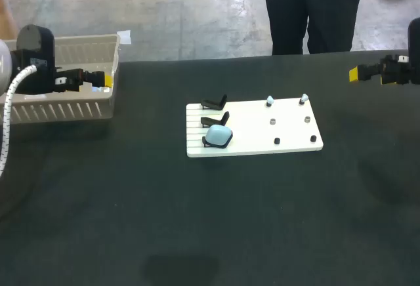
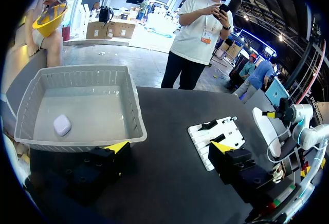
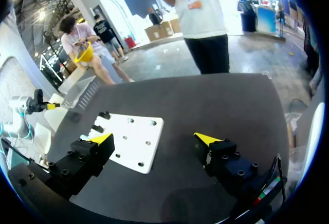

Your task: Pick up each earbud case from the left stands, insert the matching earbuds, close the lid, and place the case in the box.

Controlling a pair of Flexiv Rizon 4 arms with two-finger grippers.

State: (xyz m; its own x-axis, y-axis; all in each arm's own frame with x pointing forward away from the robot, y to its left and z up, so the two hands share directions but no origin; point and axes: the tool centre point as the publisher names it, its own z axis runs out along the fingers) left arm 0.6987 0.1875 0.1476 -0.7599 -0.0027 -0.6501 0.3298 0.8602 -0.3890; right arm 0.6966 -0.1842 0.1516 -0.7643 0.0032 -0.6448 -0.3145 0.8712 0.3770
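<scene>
From the head view, our left gripper (image 1: 100,80) hangs at the near corner of the grey basket (image 1: 79,110), and our right gripper (image 1: 354,73) is held well off to the far side. The white board (image 1: 256,128) lies between them, apart from both. A light blue earbud case (image 1: 219,135) sits on the nearest stand, far from either pair of fingers. The two empty stands (image 1: 215,103) are just behind it. Two pale earbuds (image 1: 270,101) stand on the far pegs, and the other pegs look bare.

In the left wrist view, our left gripper (image 2: 169,147) has its fingers spread wide with nothing between them. Ahead of one finger is the basket (image 2: 131,108), with a white earbud case (image 2: 61,125) lying on its floor. The board (image 2: 226,131) lies ahead of the other finger.

In the right wrist view, our right gripper (image 3: 154,138) is likewise spread and empty. The board (image 3: 133,139) is just ahead of one finger.

We judge the task well along. At least one case is boxed and two stands are cleared. The blue case and its two earbuds are left to do.
</scene>
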